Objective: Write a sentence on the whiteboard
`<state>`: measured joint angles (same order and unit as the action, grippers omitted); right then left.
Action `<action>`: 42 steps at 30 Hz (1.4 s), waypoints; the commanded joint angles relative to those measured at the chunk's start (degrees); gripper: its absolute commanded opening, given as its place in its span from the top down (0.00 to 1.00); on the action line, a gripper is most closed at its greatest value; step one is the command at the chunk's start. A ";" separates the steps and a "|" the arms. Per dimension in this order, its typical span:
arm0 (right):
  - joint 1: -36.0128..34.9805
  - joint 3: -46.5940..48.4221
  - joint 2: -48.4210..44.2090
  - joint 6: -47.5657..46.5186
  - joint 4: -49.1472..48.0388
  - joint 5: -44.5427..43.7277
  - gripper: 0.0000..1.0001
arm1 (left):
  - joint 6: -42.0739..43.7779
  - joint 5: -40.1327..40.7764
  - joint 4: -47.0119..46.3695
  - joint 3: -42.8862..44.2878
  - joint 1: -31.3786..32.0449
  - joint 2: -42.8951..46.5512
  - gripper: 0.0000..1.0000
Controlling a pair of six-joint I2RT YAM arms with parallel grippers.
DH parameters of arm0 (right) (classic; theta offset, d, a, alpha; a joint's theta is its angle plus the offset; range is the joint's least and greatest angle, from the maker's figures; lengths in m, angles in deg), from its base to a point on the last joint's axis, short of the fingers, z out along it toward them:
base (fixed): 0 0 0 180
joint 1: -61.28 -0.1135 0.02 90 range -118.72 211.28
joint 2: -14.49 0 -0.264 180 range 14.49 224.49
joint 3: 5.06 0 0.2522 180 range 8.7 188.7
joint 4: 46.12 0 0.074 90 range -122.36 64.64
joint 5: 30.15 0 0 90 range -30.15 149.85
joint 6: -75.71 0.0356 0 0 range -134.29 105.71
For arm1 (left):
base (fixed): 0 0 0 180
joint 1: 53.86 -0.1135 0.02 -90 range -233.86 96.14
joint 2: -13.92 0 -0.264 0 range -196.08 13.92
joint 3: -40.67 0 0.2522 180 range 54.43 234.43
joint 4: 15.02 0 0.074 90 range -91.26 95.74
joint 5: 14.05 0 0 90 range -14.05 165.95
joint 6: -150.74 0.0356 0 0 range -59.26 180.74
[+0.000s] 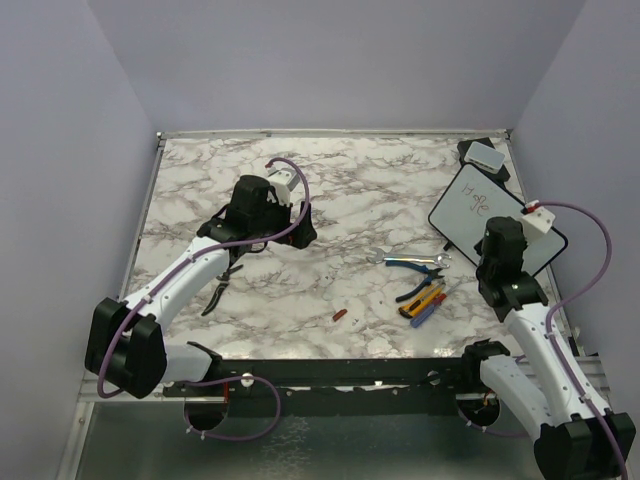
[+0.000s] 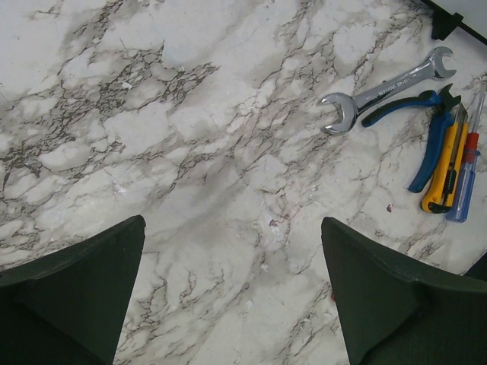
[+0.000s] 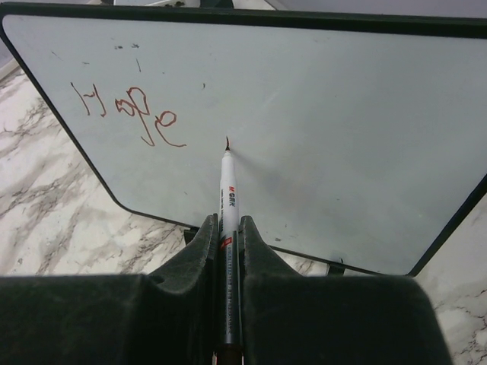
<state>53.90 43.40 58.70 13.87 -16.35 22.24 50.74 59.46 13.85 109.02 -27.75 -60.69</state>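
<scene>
The whiteboard (image 1: 478, 212) lies at the table's right side, white with a thin black frame. In the right wrist view the whiteboard (image 3: 319, 122) carries red handwriting (image 3: 129, 114) at its upper left. My right gripper (image 3: 228, 228) is shut on a white marker (image 3: 228, 198). The marker's tip touches or hovers just on the board, right of the writing. In the top view the right gripper (image 1: 497, 245) sits over the board's near edge. My left gripper (image 2: 232, 285) is open and empty above bare marble, left of centre in the top view (image 1: 262, 212).
A wrench (image 1: 402, 260), blue-handled pliers (image 1: 415, 267), a yellow knife and a screwdriver lie mid-table right. A small red piece (image 1: 339, 315) lies near the front. Black-handled pliers (image 1: 218, 290) lie by the left arm. A grey-white block on a black base (image 1: 486, 157) sits at the back right corner.
</scene>
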 commanded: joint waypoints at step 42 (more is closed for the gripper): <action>0.48 -2.62 -1.23 5.32 2.80 -1.10 1.00 | 0.51 -1.17 -0.80 -0.62 0.79 1.96 0.01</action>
<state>53.90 42.31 57.56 16.82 -15.67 20.58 50.74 59.46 13.85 109.02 -27.47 -60.32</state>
